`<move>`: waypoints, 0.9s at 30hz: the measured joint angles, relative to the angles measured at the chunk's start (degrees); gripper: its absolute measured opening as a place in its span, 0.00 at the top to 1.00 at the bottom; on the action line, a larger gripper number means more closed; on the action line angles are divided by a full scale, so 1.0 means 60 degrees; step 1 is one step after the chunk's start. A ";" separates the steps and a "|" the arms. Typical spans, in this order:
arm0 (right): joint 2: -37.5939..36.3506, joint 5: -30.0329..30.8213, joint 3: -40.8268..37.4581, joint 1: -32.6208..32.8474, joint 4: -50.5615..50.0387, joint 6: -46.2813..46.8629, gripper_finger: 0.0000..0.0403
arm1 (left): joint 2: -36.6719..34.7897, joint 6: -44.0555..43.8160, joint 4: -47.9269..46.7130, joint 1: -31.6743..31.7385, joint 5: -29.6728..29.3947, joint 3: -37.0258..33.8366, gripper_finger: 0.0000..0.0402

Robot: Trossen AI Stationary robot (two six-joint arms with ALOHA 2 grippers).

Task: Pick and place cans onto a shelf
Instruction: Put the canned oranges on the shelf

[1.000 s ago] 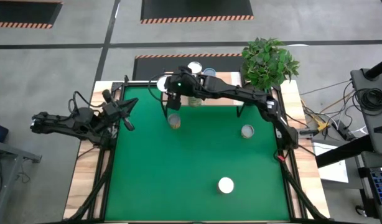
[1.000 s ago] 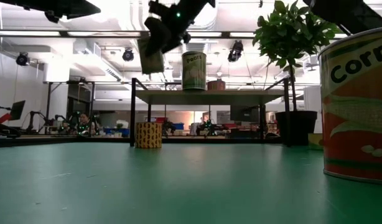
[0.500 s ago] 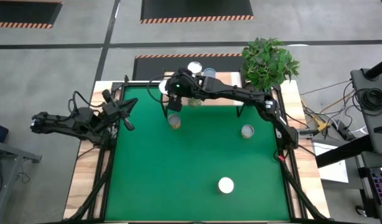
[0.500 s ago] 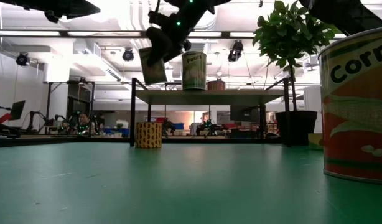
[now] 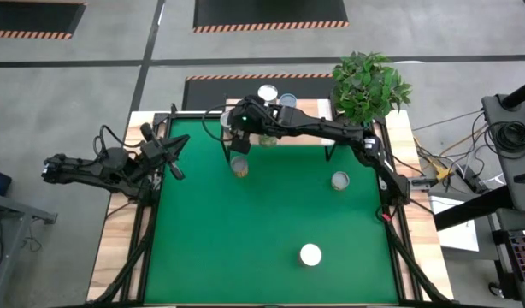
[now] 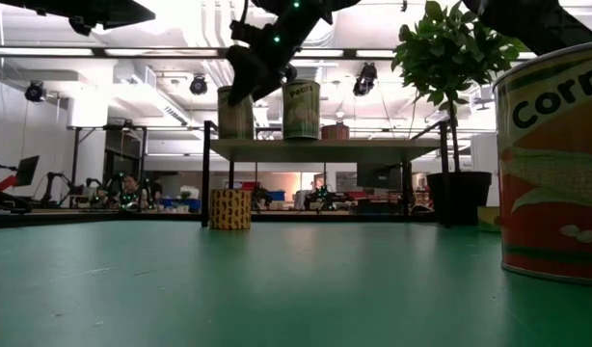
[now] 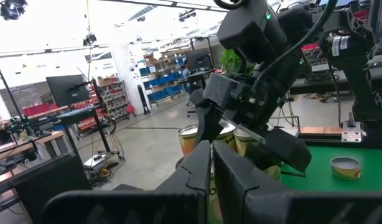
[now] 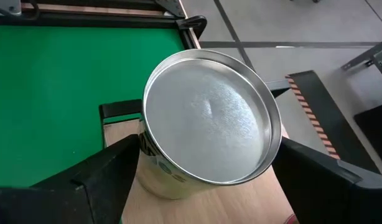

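Observation:
My right gripper is open above the left end of the shelf, and its fingers stand on either side of a silver-topped can. This can stands upright on its base on the shelf board. Beside it on the shelf are a taller labelled can and a low can. An orange can sits on the green table in front of the shelf. A grey can and a white-topped can stand nearer. My left gripper waits shut at the table's left edge.
A potted plant stands at the table's far right corner, beside the shelf's right end. The shelf's black legs stand on the far part of the green table. In the low view the nearest can fills the right side.
The can at my right gripper hung tilted just above the shelf's left end. It has come down and now stands upright on the board. My right gripper stays just above it, a little lower than before.

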 joint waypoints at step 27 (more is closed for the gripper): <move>-0.2783 -0.0531 0.0077 0.1335 -0.3148 0.0315 0.19 | 0.0295 -0.0463 0.0016 -0.0002 0.0364 0.0000 1.00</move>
